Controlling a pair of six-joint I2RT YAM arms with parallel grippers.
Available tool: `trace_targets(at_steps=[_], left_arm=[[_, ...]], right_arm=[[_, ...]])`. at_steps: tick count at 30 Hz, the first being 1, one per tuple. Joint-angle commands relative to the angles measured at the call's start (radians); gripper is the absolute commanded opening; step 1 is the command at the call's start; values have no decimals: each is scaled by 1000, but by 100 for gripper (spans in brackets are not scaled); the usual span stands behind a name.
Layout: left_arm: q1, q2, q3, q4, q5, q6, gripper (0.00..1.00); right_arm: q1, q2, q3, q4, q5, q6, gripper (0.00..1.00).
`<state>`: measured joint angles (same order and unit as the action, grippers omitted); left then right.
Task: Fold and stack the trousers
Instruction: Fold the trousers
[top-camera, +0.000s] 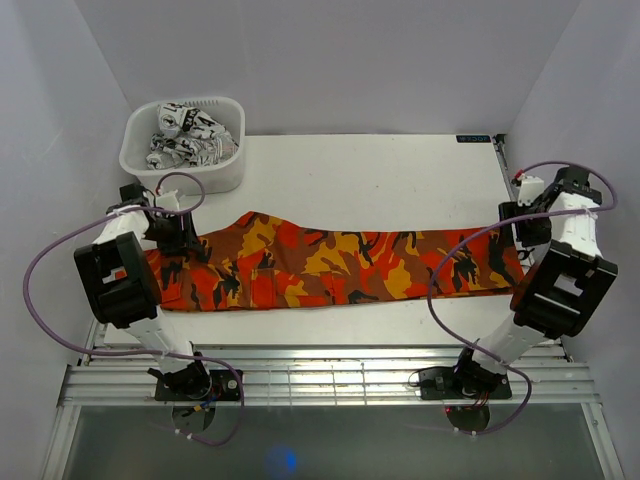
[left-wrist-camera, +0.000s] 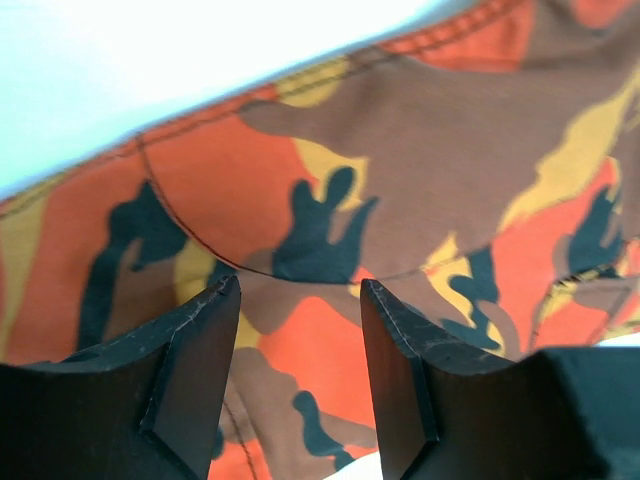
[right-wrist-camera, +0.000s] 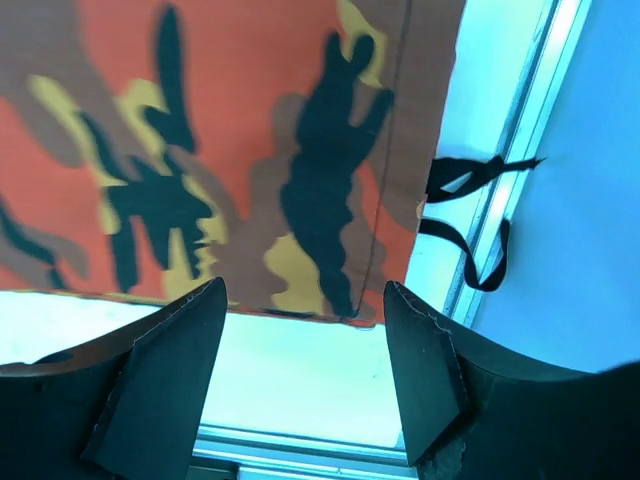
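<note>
Two arms stand at opposite ends of the table (top-camera: 380, 170), and we think the layout follows from that. The trousers (top-camera: 340, 265) lie flat, stretched across the table's middle. Their wider end is toward the table's left edge and their hem toward its right, so each end is within one arm's reach. At the table's left edge our left gripper (left-wrist-camera: 297, 290) sits low over the camouflage cloth, jaws spread wide with nothing between them. At the table's right edge our right gripper (right-wrist-camera: 305, 290) hangs above the hem corner, jaws even wider and empty. We judge the trousers already folded lengthwise, with both claws poised to pinch. A basket (top-camera: 135, 165) of black-and-white cloth (top-camera: 185, 135) occupies the table's far left corner.
</note>
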<state>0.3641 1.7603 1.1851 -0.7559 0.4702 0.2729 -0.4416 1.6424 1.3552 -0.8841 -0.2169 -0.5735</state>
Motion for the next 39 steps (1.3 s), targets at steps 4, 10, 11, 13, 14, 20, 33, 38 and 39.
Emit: trace_targets(at_steps=[4, 10, 11, 13, 14, 20, 33, 38, 39], left_arm=[[-4, -113, -33, -6, 81, 34, 63], [-8, -148, -41, -17, 105, 45, 63], [-13, -153, -42, -20, 108, 43, 63], [-17, -165, -44, -19, 108, 43, 63], [-20, -168, -45, -19, 110, 43, 63], [-22, -179, -53, -23, 107, 54, 63], [-25, -205, -81, -20, 140, 71, 63], [-27, -216, -73, -16, 142, 66, 63], [-27, -214, -67, -16, 145, 65, 63]], right_arm=[[-60, 135, -74, 102, 65, -46, 70], [-77, 192, -180, 188, 88, -45, 73], [-77, 200, -195, 186, 85, -45, 75], [-77, 218, -203, 178, 83, -43, 77], [-77, 220, -211, 177, 86, -40, 78], [-83, 142, -200, 148, 65, -61, 81], [-166, 238, -145, 113, 39, -121, 82], [-154, 339, -149, 73, -53, -69, 75], [-149, 346, -148, 62, -71, -65, 73]])
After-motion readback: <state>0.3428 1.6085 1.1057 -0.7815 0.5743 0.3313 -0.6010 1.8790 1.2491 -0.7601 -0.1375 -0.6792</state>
